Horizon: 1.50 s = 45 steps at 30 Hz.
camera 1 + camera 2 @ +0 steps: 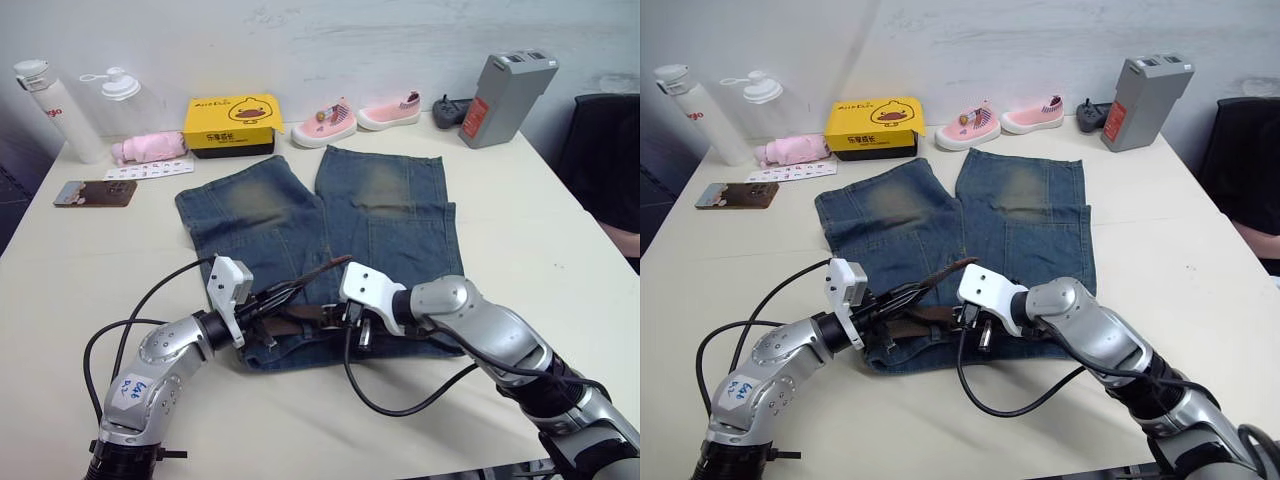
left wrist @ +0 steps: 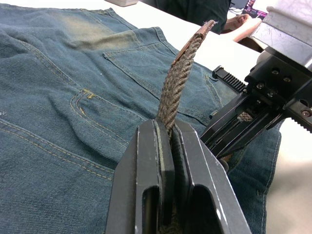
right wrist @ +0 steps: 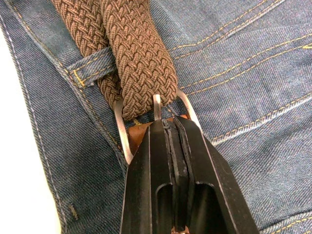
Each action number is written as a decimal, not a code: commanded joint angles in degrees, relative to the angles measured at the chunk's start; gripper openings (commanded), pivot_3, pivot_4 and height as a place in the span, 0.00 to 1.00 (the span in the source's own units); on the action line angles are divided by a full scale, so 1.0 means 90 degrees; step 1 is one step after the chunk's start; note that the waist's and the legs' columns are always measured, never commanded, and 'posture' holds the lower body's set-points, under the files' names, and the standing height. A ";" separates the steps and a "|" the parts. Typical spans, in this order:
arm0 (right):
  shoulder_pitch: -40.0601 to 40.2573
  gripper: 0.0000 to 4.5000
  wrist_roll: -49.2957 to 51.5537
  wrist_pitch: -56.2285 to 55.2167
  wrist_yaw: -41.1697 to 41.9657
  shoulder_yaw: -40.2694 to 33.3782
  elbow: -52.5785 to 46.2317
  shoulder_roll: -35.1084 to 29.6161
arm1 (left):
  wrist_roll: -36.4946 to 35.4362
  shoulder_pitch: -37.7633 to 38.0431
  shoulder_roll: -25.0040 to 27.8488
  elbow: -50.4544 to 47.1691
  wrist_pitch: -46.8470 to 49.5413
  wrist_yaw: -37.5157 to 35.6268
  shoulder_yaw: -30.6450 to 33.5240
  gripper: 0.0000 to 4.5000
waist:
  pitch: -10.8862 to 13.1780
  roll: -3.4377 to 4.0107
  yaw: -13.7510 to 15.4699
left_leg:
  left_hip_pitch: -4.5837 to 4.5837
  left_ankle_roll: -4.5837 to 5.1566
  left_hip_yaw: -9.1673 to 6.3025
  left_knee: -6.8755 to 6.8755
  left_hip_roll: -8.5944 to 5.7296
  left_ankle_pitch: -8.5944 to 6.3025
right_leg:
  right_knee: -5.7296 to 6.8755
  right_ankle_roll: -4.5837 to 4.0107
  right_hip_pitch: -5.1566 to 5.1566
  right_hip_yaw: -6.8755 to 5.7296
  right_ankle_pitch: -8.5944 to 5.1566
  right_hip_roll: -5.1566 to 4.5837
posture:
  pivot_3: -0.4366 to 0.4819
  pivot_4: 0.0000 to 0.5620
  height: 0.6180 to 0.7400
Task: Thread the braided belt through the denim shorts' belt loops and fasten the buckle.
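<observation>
Your braided belt (image 3: 139, 53) is a brown woven strap lying along the waistband of the denim shorts (image 1: 330, 225), which are spread flat on the counter (image 1: 540, 230) with the waist toward you and the faded tan patches on both legs pointing away. In the right wrist view you can see the strap passing under one of the belt loops (image 3: 90, 68) and then doubling back over itself through the silver buckle (image 3: 156, 109), whose prong stands upright against the weave. Your right gripper (image 3: 170, 129) has its jaws closed tight, pinching the tan leather piece right at the buckle's frame. Your left gripper (image 2: 165, 134) has its jaws clamped on the belt's free end, which rises out from between them and curves up above the denim, its tip frayed and reddish. The two grippers sit close together over the middle of the waistband. Beyond the shorts, along the far side of the counter, you have a yellow box (image 1: 232, 122), a pair of small pink shoes (image 1: 355, 115), a grey battery pack (image 1: 505, 98), two white bottles (image 1: 60, 105) and a phone (image 1: 95, 193).
</observation>
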 commanded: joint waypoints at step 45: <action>-0.0603 0.03 -0.2839 -0.1997 0.3268 0.3155 0.3464 0.1436 | -0.0290 -0.2930 0.0555 0.1150 -0.0071 -0.1870 -0.0205 0.00 | -0.0217 -0.0037 -0.0361 | 0.0155 -0.0099 0.0006 -0.0083 0.0102 -0.0048 | 0.0069 -0.0093 0.0027 0.0097 -0.0063 0.0121 | 0.48 0.27 0.77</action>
